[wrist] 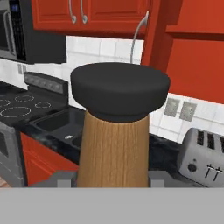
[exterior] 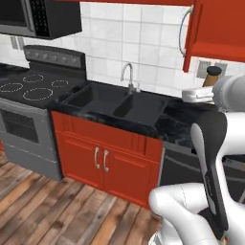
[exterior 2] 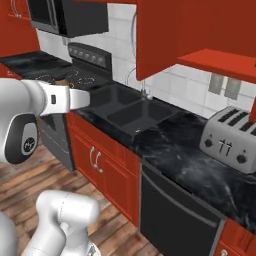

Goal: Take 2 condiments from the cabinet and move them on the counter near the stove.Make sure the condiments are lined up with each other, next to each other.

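Dark-capped wooden mill point(wrist: 114, 131) upright between my fingers, gripper point(exterior: 206, 91) partly closed on its body, held in air over counter point(exterior: 172, 125) right of sink point(exterior: 115, 103). Open red cabinet door point(exterior: 191, 36) above me. Stove point(exterior: 33, 86) well apart, beyond sink to left. Toaster point(exterior 2: 232, 140) on counter, far right.

Holding a small brown wooden mill with a dark cap point(exterior: 211, 76) upright in the white gripper point(exterior: 203, 92), above the black marble-look counter point(exterior: 179, 125), right of the black double sink point(exterior: 115, 103), below the open glossy red cabinet door point(exterior: 192, 33).
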